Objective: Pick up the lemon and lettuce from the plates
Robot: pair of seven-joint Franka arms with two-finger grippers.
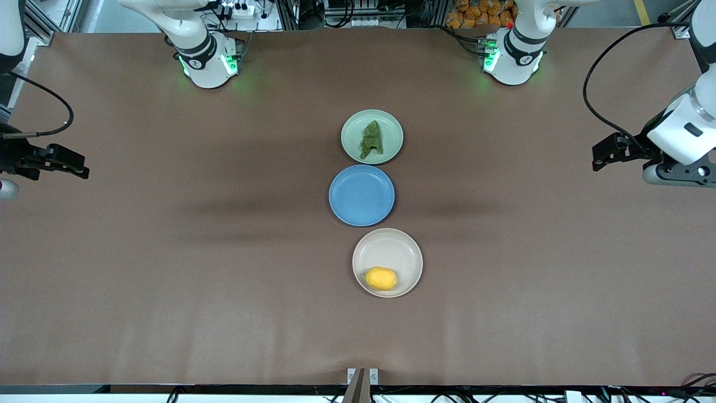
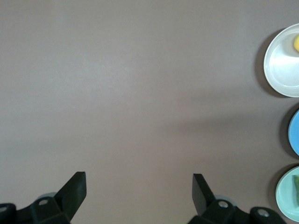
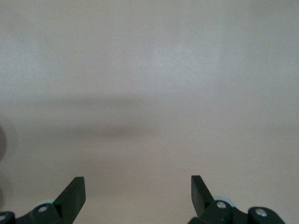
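Observation:
The dark green lettuce (image 1: 371, 140) lies on the pale green plate (image 1: 352, 130), the plate nearest the arms' bases. The yellow lemon (image 1: 381, 278) rests on the beige-white plate (image 1: 392, 249), nearest the front camera. My left gripper (image 1: 598, 156) hangs open and empty over bare table at the left arm's end. My right gripper (image 1: 81, 166) hangs open and empty over the right arm's end. The left wrist view shows its gripper (image 2: 139, 179) wide open, with the beige plate (image 2: 280, 67), a sliver of lemon (image 2: 296, 43), the green plate (image 2: 284, 193) and lettuce (image 2: 296, 185) at the picture's edge. The right wrist view shows its gripper (image 3: 138, 183) over bare table.
An empty blue plate (image 1: 362, 195) sits between the two task plates, so the three form a row down the middle of the brown table (image 1: 196, 268). The blue plate (image 2: 295, 134) also shows in the left wrist view. A black cable (image 1: 593, 84) loops beside the left arm.

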